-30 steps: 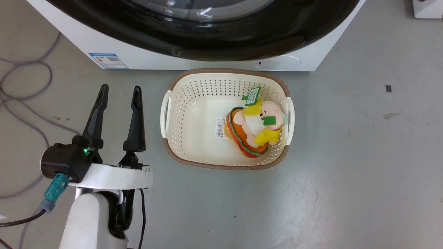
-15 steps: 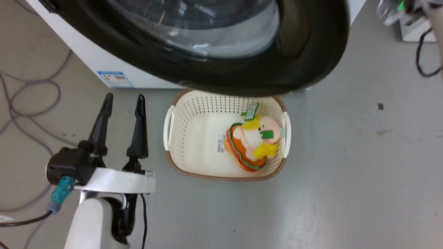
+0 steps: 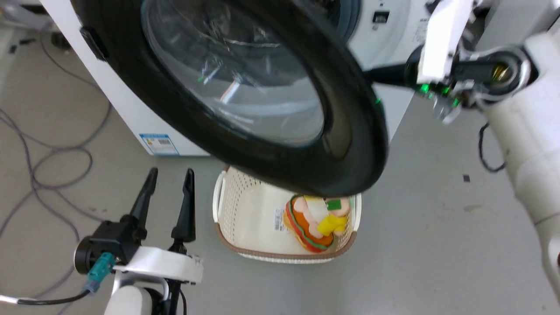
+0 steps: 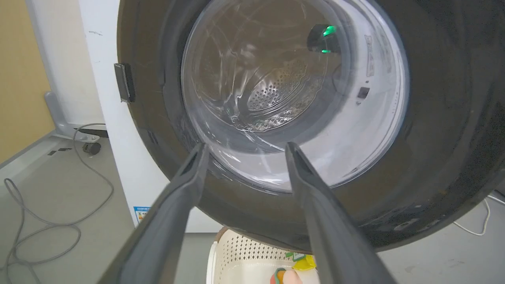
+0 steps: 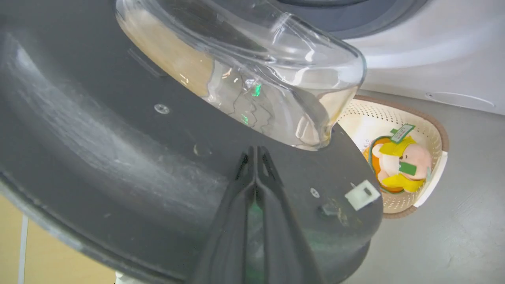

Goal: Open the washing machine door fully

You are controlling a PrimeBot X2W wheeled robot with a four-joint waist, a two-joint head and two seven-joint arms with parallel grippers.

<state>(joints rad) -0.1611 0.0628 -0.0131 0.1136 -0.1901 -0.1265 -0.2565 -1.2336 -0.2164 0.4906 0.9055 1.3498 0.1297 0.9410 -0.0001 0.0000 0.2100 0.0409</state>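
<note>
You are reading no legible text | blue label sticker [image 3: 159,144] sitting low on the washing machine [image 3: 135,118] front: print too small | barcode label [image 3: 278,220] lying in the basket [image 3: 262,254]: unreadable | green tag [image 3: 334,204] showing on the plush toy [image 3: 311,226]: blurred

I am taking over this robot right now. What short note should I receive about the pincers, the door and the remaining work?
Left pincer: open, empty, low beside the basket.
Right pincer: shut, holding nothing, tips at the inner face of the door.
Door: partly open, hanging over the basket, in front of the washing machine.
Done: door unlatched, swung out part way.
Left: push it fully open.
</note>
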